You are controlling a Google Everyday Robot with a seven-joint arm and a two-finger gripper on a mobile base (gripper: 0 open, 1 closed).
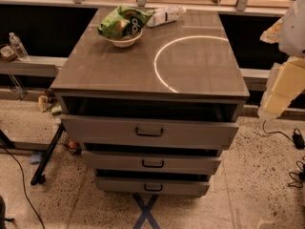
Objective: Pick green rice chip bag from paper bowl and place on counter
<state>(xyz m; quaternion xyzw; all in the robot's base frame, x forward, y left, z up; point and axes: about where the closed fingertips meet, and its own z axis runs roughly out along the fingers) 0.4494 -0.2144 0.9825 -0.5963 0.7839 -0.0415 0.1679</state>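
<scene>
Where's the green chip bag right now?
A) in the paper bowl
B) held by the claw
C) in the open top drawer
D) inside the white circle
A: the chip bag sits in the bowl at the counter's back-left corner, while the claw hangs off the counter's right side, apart from it.

You'll find the green bag crumpled in the bowl, on the counter, far left of the gripper.

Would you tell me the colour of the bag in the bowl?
The bag is bright green with white print, camera view; gripper at right edge.
</scene>
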